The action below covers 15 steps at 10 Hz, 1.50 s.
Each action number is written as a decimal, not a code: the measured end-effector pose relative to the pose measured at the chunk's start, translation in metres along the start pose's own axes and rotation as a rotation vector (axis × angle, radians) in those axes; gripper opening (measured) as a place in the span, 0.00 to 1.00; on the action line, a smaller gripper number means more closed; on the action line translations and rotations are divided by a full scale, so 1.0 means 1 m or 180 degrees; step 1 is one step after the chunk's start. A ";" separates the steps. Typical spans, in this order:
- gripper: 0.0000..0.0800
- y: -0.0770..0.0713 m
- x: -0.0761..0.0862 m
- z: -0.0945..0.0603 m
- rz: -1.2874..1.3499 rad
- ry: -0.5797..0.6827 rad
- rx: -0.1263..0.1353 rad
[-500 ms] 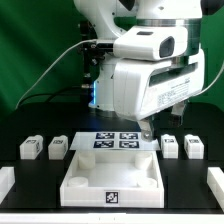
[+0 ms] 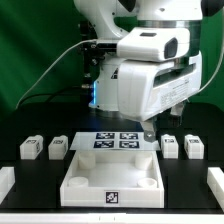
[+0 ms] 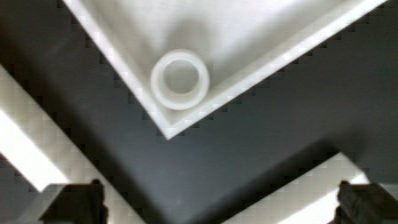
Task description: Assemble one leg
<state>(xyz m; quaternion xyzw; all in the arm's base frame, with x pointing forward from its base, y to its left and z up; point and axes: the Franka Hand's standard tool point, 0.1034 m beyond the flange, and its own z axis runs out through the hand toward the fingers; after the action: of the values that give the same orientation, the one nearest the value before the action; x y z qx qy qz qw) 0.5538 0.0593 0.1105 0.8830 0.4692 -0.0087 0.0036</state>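
Four small white legs with square tags stand on the black table: two at the exterior view's left (image 2: 30,148) (image 2: 58,148) and two at its right (image 2: 170,147) (image 2: 194,146). My gripper (image 2: 148,134) hangs high above the table by the near right corner of the large white tray-like piece (image 2: 112,190), away from the right-hand legs and touching nothing. In the wrist view the gripper (image 3: 217,205) is open and empty, with one dark fingertip (image 3: 71,205) at each side. Between them lie black table and a tray corner with a round socket (image 3: 180,80). No leg shows in the wrist view.
The marker board (image 2: 117,140) lies flat just behind the tray. White parts lie at the table's front left (image 2: 5,181) and front right (image 2: 216,181) edges. A green curtain hangs behind the arm.
The arm has shifted slightly toward the exterior view's right. The jaws stay open and no part has moved.
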 end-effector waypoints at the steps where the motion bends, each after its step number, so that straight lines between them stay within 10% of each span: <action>1: 0.81 -0.013 -0.011 0.004 -0.0457 -0.0017 -0.0001; 3: 0.81 -0.011 -0.036 0.004 -0.1617 0.0000 -0.0144; 9: 0.81 -0.011 -0.046 0.009 -0.1974 -0.0016 -0.0128; 12: 0.81 -0.050 -0.101 0.059 -0.1857 -0.0005 -0.0031; 15: 0.81 -0.046 -0.116 0.096 -0.1726 0.0026 0.0054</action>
<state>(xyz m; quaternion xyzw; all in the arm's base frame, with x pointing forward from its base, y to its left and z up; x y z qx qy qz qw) 0.4494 -0.0123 0.0165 0.7252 0.6885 -0.0097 -0.0082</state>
